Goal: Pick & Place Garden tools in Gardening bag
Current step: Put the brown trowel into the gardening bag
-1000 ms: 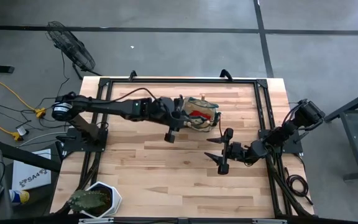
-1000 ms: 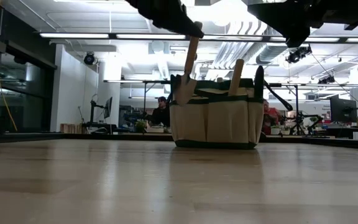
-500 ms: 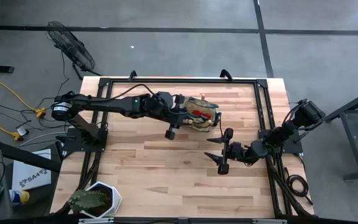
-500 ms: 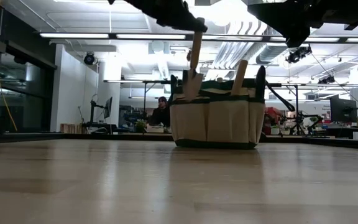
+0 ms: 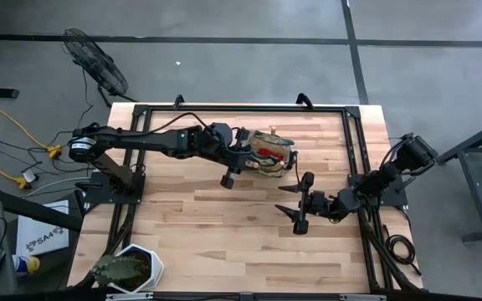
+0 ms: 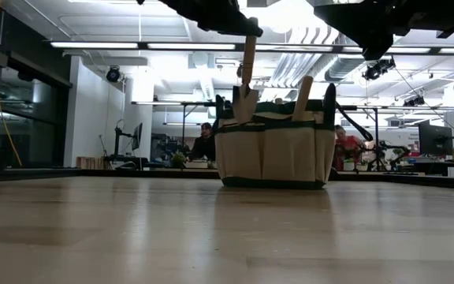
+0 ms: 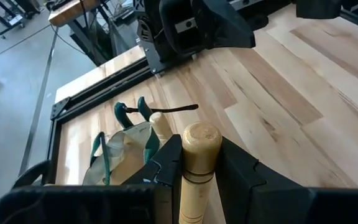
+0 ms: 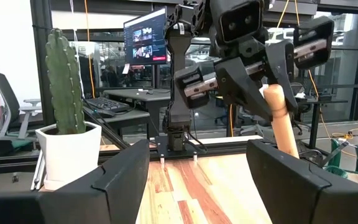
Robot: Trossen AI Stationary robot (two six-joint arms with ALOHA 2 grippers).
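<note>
The surface point(image 5: 224, 226) carries the gardening bag point(image 6: 273, 151) toward its twelve o'clock edge, khaki with dark green trim, another wooden handle already poking out. The left tool point(image 7: 196, 165) hovers over the bag's nine o'clock rim, clamped on a trowel point(image 6: 246, 83) hanging upright, blade down, just outside the opening. The right tool point(image 5: 299, 203) waits empty, jaws wide, at the bag's five o'clock.
</note>
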